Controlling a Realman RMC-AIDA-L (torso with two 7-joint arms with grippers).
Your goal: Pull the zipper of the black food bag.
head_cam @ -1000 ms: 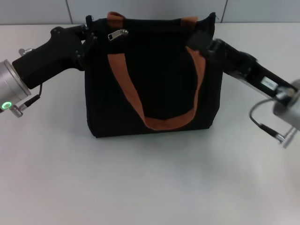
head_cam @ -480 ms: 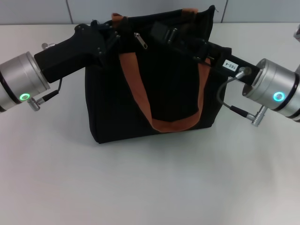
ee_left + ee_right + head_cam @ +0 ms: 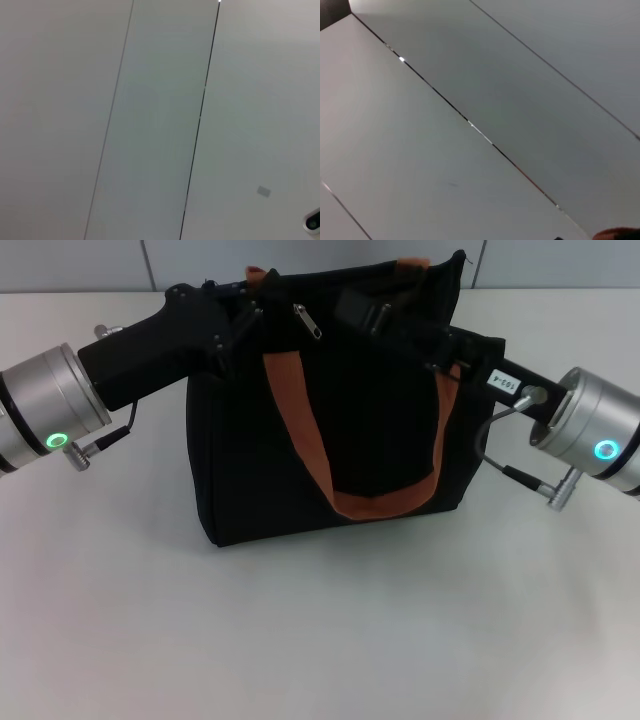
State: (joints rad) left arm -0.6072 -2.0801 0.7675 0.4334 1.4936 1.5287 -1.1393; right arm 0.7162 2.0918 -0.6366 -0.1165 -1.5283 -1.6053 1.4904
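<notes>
- Under everything sits a plain white table (image 3: 320, 640), with pale grey wall panels (image 3: 320, 260) split by thin dark seams running along the 12 o'clock edge of the head view.
- Both wrist views just show those same pale panels and seams, nothing of the bag but a bit of its strap at the bottom right of the right wrist view.
- Standing upright around the centre of the table, a bit toward 12 o'clock, is the black food bag (image 3: 370, 430), boxy, with an orange-brown strap handle (image 3: 300, 420) looping down its front face.
- What's inside the bag is hidden, can't tell.
- Along its top edge at about 11 o'clock, the zipper (image 3: 307, 322) hangs as a small silver tab, tilted.
- Coming in from 9 o'clock, the left gripper (image 3: 240, 315) is right up against the bag's top corner, just beside the tab; black on black, so can't tell how its fingers are set.
- From 3 o'clock, the right gripper (image 3: 365, 310) reaches across the top edge near the other handle end; same deal, can't tell if it's pinching anything.
</notes>
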